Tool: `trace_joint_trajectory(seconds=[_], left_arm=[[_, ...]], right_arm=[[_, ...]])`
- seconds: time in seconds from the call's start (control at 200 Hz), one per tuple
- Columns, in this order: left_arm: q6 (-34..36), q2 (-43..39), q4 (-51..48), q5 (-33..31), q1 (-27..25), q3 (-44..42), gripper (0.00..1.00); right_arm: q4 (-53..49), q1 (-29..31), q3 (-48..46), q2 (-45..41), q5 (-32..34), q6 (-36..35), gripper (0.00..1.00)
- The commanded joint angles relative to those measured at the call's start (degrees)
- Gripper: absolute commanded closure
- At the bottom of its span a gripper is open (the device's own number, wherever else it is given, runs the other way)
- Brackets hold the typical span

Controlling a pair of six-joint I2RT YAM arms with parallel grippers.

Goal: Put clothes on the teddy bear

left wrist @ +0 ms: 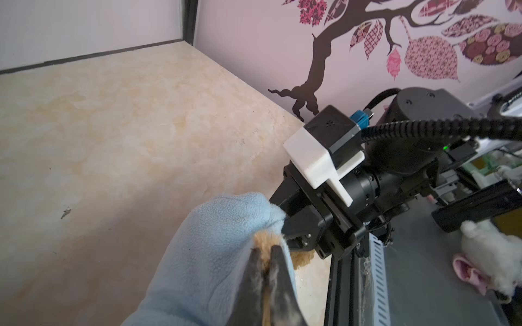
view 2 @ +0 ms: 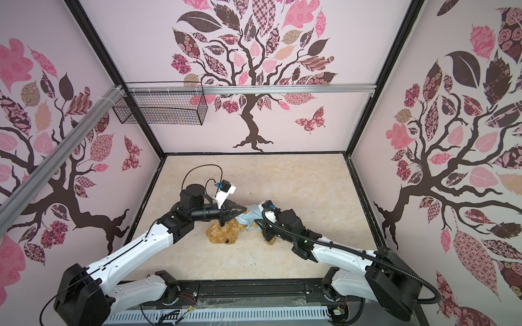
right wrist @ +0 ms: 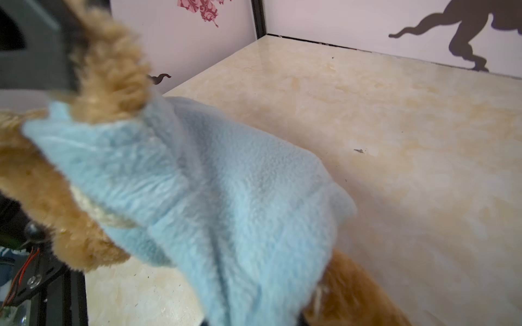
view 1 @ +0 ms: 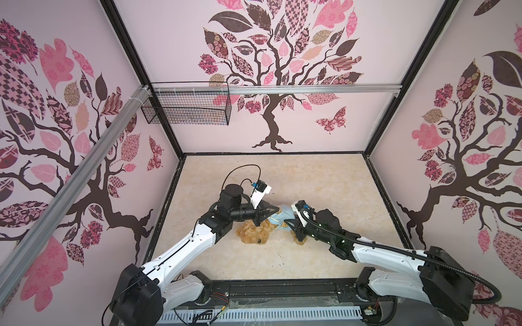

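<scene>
We see the left gripper (left wrist: 264, 249) reaching from nine o'clock, jaws clamped on teddy bear (view 1: 254, 232) fur. The right gripper (view 1: 291, 225) points in from four o'clock at the shirt (view 1: 279, 217); we cannot tell its jaws.

Both top views: set high over the front edge, looking down and back across the table (view 1: 282, 175) to the rear wall (view 1: 175, 70); far, wide, nearly the same field. Left wrist: close on shirt (left wrist: 214, 254), facing right arm (left wrist: 395, 169). Right wrist: nearer, on shirt and bear (right wrist: 42, 183); shirt shared.
</scene>
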Motion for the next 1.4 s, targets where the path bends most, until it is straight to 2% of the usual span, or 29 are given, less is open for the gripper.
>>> trace_joint_trajectory(seconds=[0.0, 0.12, 0.305, 0.48, 0.585, 0.69, 0.77, 0.855, 0.9, 0.955, 1.06, 1.14, 1.235, 1.395], left_arm=[[-6.2, -1.4, 9.5, 1.3, 0.4, -0.7, 1.00], [-1.2, -1.4, 1.3, -1.9, 0.3, -0.8, 1.00], [0.2, -0.1, -0.5, -1.8, -0.3, -2.1, 1.00], [-0.1, 1.4, -0.4, -1.0, -1.0, -1.7, 1.00], [-0.1, 1.8, -0.4, -0.9, -1.9, -1.6, 1.00], [-0.1, 2.1, -0.1, -1.1, -2.6, -1.7, 1.00], [-0.2, 2.1, 0.2, -1.3, -2.8, -1.8, 1.00], [-0.2, 1.9, -0.1, -1.2, -2.8, -1.6, 1.00], [-0.3, 1.7, 0.0, -1.3, -2.9, -1.7, 1.00], [-0.3, 1.6, 0.0, -1.3, -3.0, -1.8, 1.00], [-0.1, 1.4, 0.2, -1.0, -3.1, -2.2, 1.00], [0.0, 1.3, 0.2, -0.9, -3.3, -2.2, 1.00], [0.1, 0.9, 0.1, -0.8, -3.5, -2.1, 1.00], [0.3, 0.8, 0.1, -0.5, -3.9, -2.0, 1.00]], right_arm=[[-9.8, -0.6, 1.3, 1.5, 4.2, 0.3, 0.70], [-10.3, -0.6, 1.4, -2.9, 6.7, -3.7, 0.44], [-8.1, 0.7, 1.9, -9.5, 4.0, -8.8, 0.26], [-5.7, 5.8, 3.0, -11.6, 4.9, -14.9, 0.21], [-2.3, 6.2, 3.0, -10.8, 2.0, -14.8, 0.20], [-1.1, 6.3, 3.6, -10.1, 2.2, -15.3, 0.18], [-3.6, 6.2, 4.9, -9.8, 8.3, -15.8, 0.17], [-12.0, 5.9, 8.2, -9.1, 24.4, -13.9, 0.14], [-15.7, 5.9, 9.4, -9.3, 26.1, -14.7, 0.13], [-15.7, 5.9, 8.6, -10.9, 21.7, -15.1, 0.13], [-7.4, 6.2, 3.7, -15.3, 4.1, -14.7, 0.14], [-1.6, 6.3, 1.5, -16.0, -2.9, -13.3, 0.19], [1.1, 6.2, 2.0, -13.4, -6.2, -11.9, 0.26], [4.6, 6.2, 2.8, -8.2, -3.4, -10.0, 0.34]])
